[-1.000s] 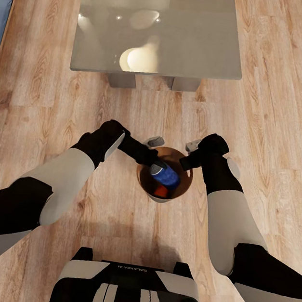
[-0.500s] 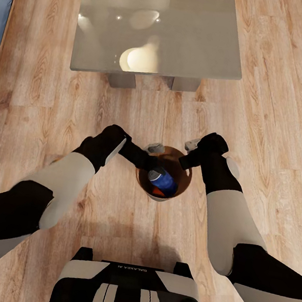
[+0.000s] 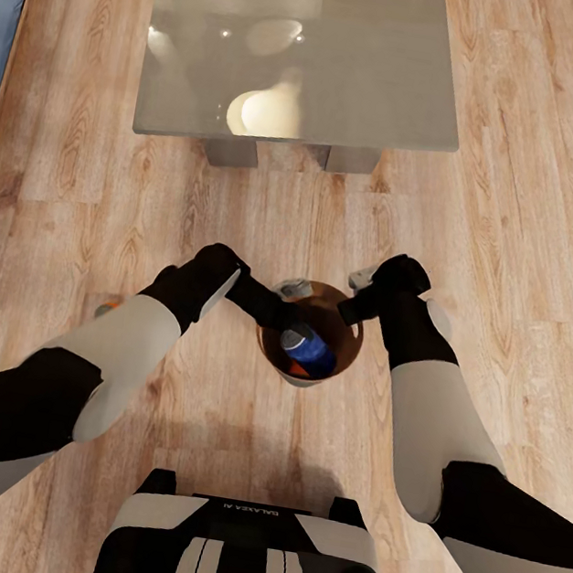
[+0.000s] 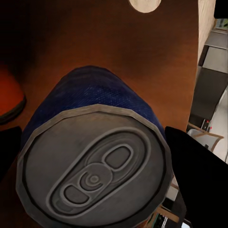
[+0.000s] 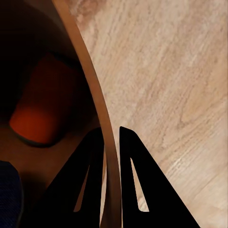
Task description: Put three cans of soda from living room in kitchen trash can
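Left hand is lowering the clamped blue can into the bin; right hand, pinching its rim, is steadying it.

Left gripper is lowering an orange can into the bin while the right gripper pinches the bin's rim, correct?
Not quite: the can in the left gripper is dark blue, as the left wrist view shows. An orange can already lies inside the bin; the right gripper does pinch its rim.

The dark blue can has a dull grey metal top with a raised tab outline. An orange can glows red-orange against the trash can's brown inside. The floor is light wood with darker grain. The coffee table top is glossy grey. A pale blue strip runs along the floor's left edge.
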Available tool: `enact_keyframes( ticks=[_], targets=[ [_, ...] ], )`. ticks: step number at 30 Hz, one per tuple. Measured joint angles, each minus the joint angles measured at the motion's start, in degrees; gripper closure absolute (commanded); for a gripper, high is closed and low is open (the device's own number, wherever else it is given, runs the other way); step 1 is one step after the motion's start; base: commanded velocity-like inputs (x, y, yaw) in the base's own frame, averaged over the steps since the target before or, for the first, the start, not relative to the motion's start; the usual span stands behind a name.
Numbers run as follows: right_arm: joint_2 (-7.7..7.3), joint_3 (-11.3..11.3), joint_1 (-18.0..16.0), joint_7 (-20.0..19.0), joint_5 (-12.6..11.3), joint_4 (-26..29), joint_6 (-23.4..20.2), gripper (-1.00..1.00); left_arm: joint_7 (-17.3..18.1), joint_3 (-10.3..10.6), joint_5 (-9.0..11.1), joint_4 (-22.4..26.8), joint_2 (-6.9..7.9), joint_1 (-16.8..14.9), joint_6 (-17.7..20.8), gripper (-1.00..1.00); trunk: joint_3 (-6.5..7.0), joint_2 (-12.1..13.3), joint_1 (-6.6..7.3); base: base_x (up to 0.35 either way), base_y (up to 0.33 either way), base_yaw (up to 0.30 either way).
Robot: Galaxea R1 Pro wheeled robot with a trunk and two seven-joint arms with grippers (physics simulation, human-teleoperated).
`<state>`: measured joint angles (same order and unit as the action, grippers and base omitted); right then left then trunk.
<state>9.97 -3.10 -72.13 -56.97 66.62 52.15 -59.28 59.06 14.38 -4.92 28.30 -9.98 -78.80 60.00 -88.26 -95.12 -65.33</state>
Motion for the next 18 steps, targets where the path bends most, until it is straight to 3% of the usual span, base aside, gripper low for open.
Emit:
enact_keyframes(
  ticks=[2,3,4,6,11,14,15,18],
  targets=[
    [0.0,0.0,0.0,0.0,0.02,-0.66,0.0,1.0,0.0,0.11,-0.01,0.01,0.0,0.31,0.0,1.0,0.0,0.0,0.0,0.0,0.0,0.0],
    [0.0,0.0,0.0,-0.01,0.02,-1.11,0.02,1.0,0.0,0.23,-0.02,0.04,0.0,0.54,0.0,-1.0,0.0,0.0,0.0,0.0,0.0,0.0],
    [0.01,-0.03,0.0,-0.05,-0.13,-0.83,-0.22,1.0,0.01,0.67,-1.0,-0.02,-0.01,0.82,-0.06,-1.0,-0.01,0.0,0.0,0.0,0.0,0.0],
    [0.03,0.02,-0.02,0.1,-0.04,1.82,0.53,1.0,0.01,0.62,1.03,0.32,-0.02,0.95,0.0,-1.0,0.0,0.0,0.0,0.0,0.0,0.0],
    [0.03,-0.01,0.0,0.02,0.12,1.52,0.27,1.0,-0.04,0.9,1.09,0.17,-0.02,1.04,0.0,-1.0,0.0,0.0,0.0,0.0,0.0,0.0],
    [0.03,-0.06,-0.02,0.05,0.16,1.93,0.25,1.0,-0.01,1.21,0.47,1.08,-0.02,1.1,0.0,-1.0,0.0,0.0,0.0,0.0,0.0,0.0],
    [0.01,-0.04,-0.02,0.04,0.07,1.92,0.12,1.0,0.0,1.58,-0.83,2.11,-0.02,1.14,0.0,-1.0,0.0,0.0,0.0,0.0,0.0,0.0],
    [-0.02,-0.06,-0.02,-0.01,-0.41,1.92,-0.16,1.0,0.0,2.33,-0.91,4.46,-0.02,1.28,0.0,-1.0,0.0,0.0,0.0,0.0,0.0,0.0]
  ],
)
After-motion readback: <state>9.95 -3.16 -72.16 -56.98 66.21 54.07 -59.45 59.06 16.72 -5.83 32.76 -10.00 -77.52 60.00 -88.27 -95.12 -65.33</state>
